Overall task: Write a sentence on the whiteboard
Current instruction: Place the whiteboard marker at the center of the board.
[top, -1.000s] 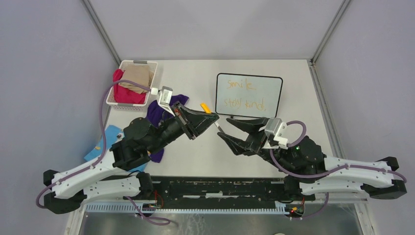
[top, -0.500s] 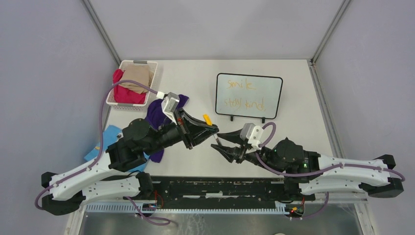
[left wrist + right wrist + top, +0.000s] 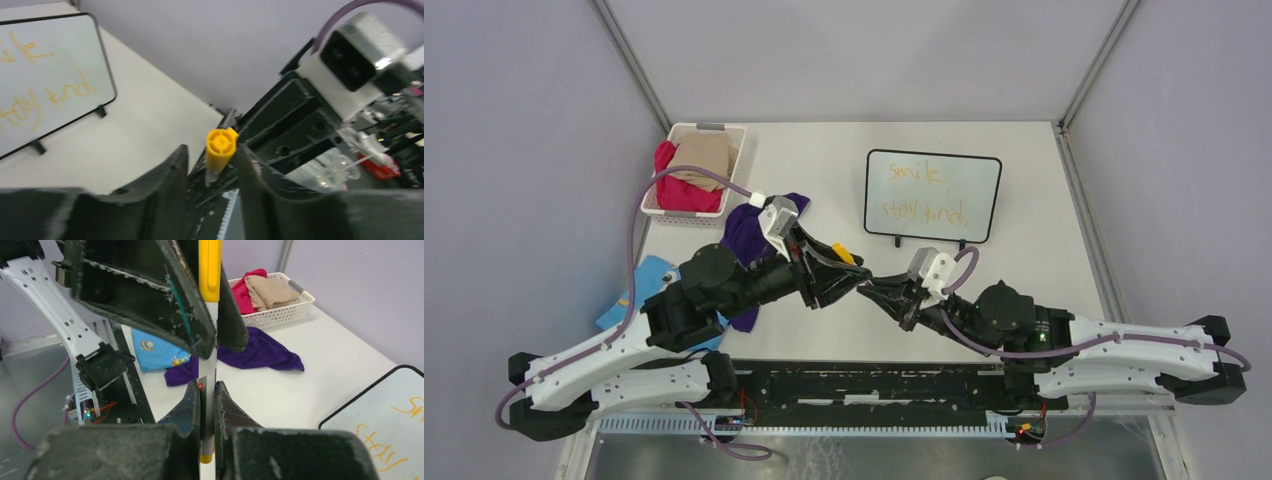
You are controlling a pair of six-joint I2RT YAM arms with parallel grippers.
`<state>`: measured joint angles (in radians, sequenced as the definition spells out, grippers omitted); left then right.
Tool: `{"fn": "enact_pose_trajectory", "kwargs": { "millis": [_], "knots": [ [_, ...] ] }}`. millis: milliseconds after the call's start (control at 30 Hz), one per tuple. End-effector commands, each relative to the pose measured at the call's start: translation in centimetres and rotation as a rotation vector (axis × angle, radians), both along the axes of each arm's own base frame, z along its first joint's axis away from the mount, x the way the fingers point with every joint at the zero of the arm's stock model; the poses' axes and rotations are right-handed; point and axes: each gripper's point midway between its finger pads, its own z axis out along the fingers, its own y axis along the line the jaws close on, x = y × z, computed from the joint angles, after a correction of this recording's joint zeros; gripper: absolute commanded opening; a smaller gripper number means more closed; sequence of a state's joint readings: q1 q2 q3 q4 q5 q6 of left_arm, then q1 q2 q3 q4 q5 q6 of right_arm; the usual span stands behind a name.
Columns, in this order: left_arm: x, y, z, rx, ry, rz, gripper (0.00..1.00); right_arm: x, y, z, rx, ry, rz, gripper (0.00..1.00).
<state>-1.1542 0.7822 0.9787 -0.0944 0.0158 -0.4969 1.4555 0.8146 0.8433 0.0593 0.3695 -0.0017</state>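
Note:
The whiteboard (image 3: 977,190) stands on its two black feet at the back right of the table. The sentence (image 3: 922,211) is written on it in orange, "smile" above "stay kind". Both grippers meet over the middle of the table around a marker (image 3: 847,254) with a yellow cap. My right gripper (image 3: 879,290) is shut on the marker's white barrel (image 3: 207,390). My left gripper (image 3: 854,278) is open. Its fingers flank the yellow cap (image 3: 220,149), with a gap on one side. The whiteboard (image 3: 70,45) also shows in the left wrist view.
A white basket (image 3: 684,127) with red and tan cloths sits at the back left. A purple cloth (image 3: 749,230) lies under the left arm, and a blue cloth (image 3: 639,285) lies at the table's left edge.
My right gripper has shut on the marker. The left gripper's jaws have opened off the marker.

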Motion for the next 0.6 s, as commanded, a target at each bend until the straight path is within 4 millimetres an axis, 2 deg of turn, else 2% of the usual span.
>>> {"fn": "enact_pose_trajectory", "kwargs": {
  "millis": [0,67,200,400,500,567],
  "knots": [
    [2.2,1.3,-2.6,0.138,0.024,0.141,0.58,1.0,-0.1,-0.2,-0.059,-0.040,-0.056,0.00],
    [3.5,2.7,-3.1,0.169,0.037,0.242,0.80,2.0,-0.5,-2.3,-0.138,-0.031,-0.122,0.00],
    [5.1,6.0,-3.1,0.187,-0.005,0.391,0.99,4.1,-1.9,-8.1,-0.323,0.017,-0.249,0.00],
    [7.7,11.3,-3.9,0.236,-0.068,0.654,1.00,6.4,-4.1,-16.5,-0.476,0.175,-0.315,0.00],
    [8.5,12.5,-4.7,0.255,-0.098,0.730,1.00,7.2,-4.9,-19.9,-0.531,0.250,-0.327,0.00],
    [9.0,12.7,-6.1,0.292,-0.111,0.764,1.00,7.6,-5.3,-22.0,-0.576,0.291,-0.329,0.00]
  ]
}}
